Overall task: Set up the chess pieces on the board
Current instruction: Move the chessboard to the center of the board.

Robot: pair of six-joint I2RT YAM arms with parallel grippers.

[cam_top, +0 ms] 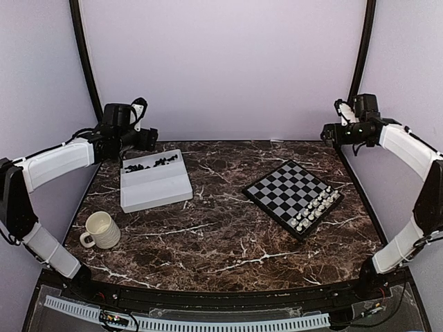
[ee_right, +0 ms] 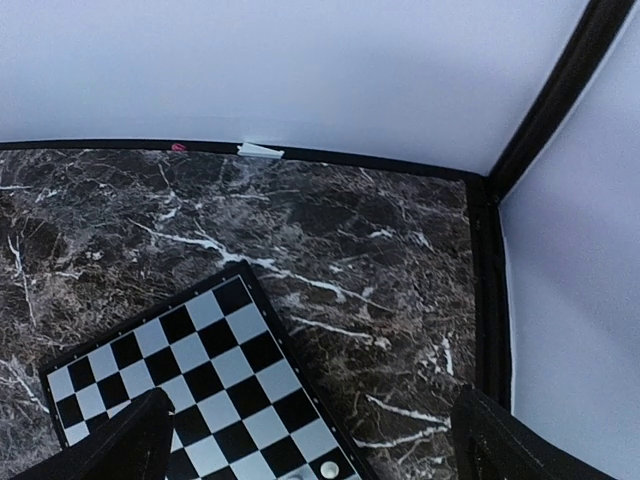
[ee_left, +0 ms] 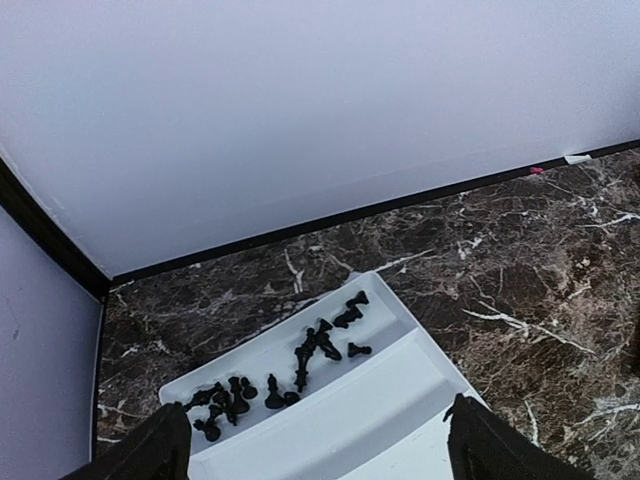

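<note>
The board (cam_top: 284,183) lies turned at an angle on the right half of the table. Several white chess pieces (cam_top: 315,207) stand in rows along its near right side. One white piece (ee_right: 330,468) shows at the bottom of the right wrist view, on the board (ee_right: 200,375). Several black chess pieces (cam_top: 152,166) lie loose in the far compartment of the white tray (cam_top: 156,187); in the left wrist view these black pieces (ee_left: 300,360) lie toppled. My left gripper (cam_top: 151,138) (ee_left: 315,445) hovers open above the tray's far end. My right gripper (cam_top: 327,131) (ee_right: 310,445) hangs open, empty, over the back right corner.
A cream mug (cam_top: 101,230) stands near the table's front left. The tray's (ee_left: 390,400) nearer compartment holds nothing. A white wall and black corner posts (ee_right: 560,90) close in the back and sides of the table.
</note>
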